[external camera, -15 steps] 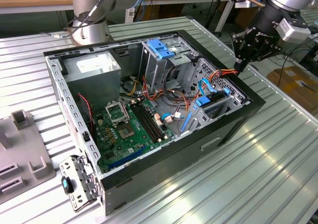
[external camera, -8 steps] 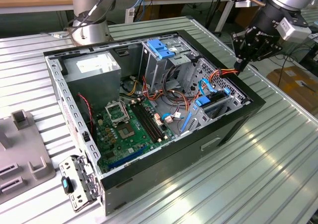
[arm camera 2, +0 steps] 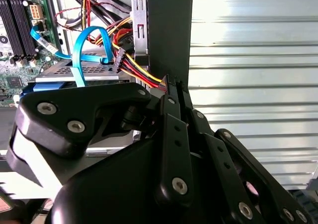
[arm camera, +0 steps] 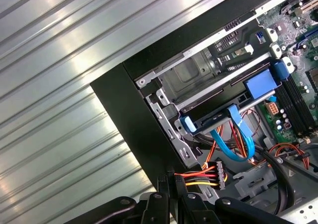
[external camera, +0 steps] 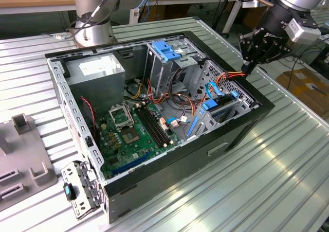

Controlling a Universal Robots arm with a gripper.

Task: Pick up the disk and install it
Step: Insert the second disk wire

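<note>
Gripper (external camera: 248,66), fingers closed on the power cable, hangs at the case wall (external camera: 257,95); dragging through could snag those wires. Just past it, the disk (external camera: 222,104) already lies in its bay (arm camera: 198,75), its blue data cable (arm camera 2: 82,55) looped on top.

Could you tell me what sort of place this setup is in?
Probably a robotics lab or workshop: an open computer case lies on a ribbed metal table, wooden workbenches stand behind, and the gripper hovers at the case's edge.
</note>
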